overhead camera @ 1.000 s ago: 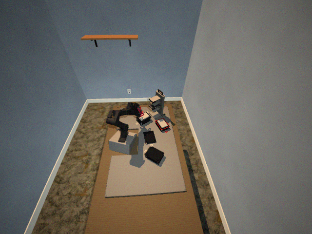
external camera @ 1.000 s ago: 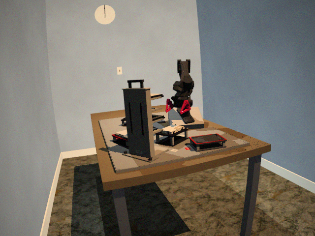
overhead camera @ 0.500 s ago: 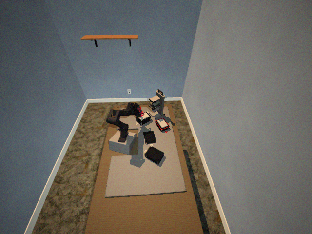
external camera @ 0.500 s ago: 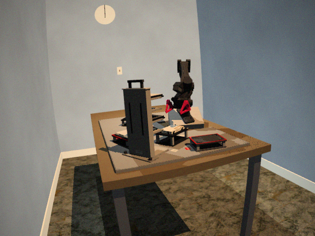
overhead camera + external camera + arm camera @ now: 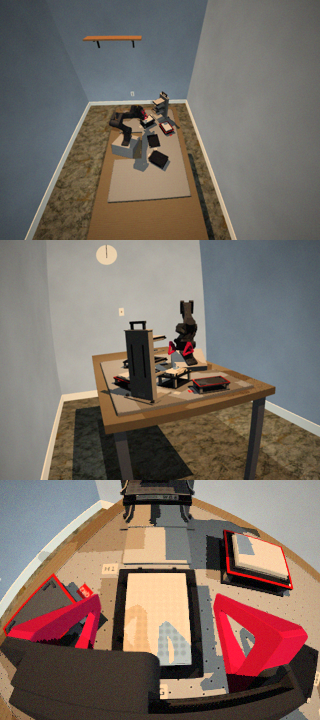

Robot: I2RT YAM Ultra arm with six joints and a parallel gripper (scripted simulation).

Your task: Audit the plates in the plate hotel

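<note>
My pincer [image 5: 158,634] hangs spread wide, holding nothing, its red fingers on either side of the tan plate [image 5: 158,615] below. That plate lies flat in a dark raised nest [image 5: 195,619] on the bench [image 5: 180,411], in front of the plate hotel [image 5: 140,364]. To my right, a second tan plate [image 5: 262,556] sits in a red-rimmed nest [image 5: 228,556]. On my left, another red-rimmed nest [image 5: 211,381] shows only a dark top.

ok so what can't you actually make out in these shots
- Plate labels: no ID is legible on the plate under the open gripper; every view is too small or blurred.
- Hotel slots: exterior shows its back panel; wrist crops its top.
- Red-rimmed nest: wrist, partly hidden by a finger.
</note>
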